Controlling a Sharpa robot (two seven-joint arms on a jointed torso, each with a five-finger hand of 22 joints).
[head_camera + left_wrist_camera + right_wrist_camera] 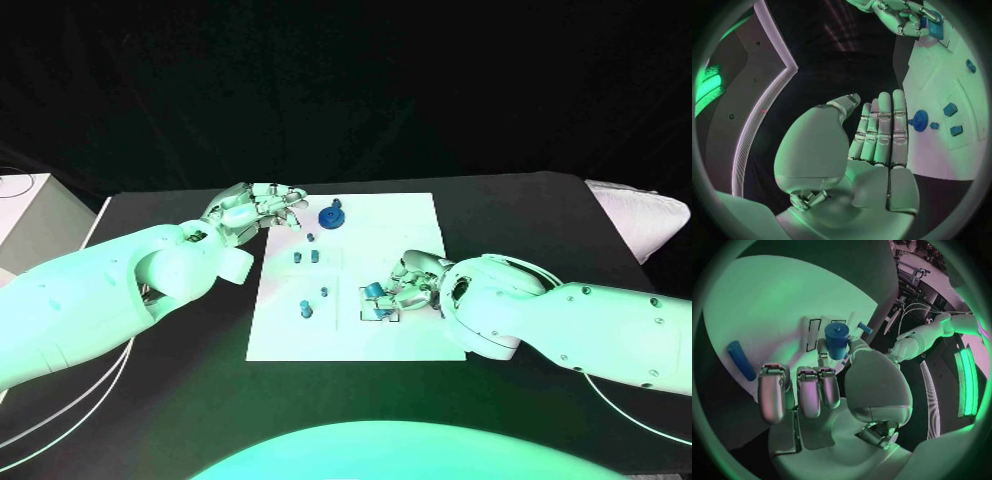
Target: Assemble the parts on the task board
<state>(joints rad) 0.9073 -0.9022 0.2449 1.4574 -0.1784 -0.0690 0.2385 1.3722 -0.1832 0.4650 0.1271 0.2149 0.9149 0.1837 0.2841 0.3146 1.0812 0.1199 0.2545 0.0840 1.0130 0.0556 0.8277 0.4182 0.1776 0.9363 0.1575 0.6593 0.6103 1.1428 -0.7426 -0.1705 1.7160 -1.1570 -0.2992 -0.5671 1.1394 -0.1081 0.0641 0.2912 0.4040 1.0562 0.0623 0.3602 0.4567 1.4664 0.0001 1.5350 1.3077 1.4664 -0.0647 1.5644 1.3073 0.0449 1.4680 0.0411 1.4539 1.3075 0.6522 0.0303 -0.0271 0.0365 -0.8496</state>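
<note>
The white task board (pixel 404 215) lies mid-table. A round blue part (pixel 333 217) with a knob stands near its far edge, and small blue parts (pixel 297 257) stand in its slots further in. My left hand (pixel 260 208) hovers at the board's far left corner holding nothing; the left wrist view shows its fingers (pixel 882 125) straight, just short of the round part (pixel 919 120). My right hand (pixel 408 282) is low over the board's right side and pinches a blue cylinder (pixel 837 337) between thumb and finger above outlined slots (pixel 814 332). The left wrist view also shows this hand (pixel 901 15).
A long blue piece (pixel 741 360) lies on the board beyond my right hand's fingers. A white box (pixel 22 205) stands off the table's far left, and a pale padded object (pixel 642 215) lies at the far right. Black table (pixel 188 400) surrounds the board.
</note>
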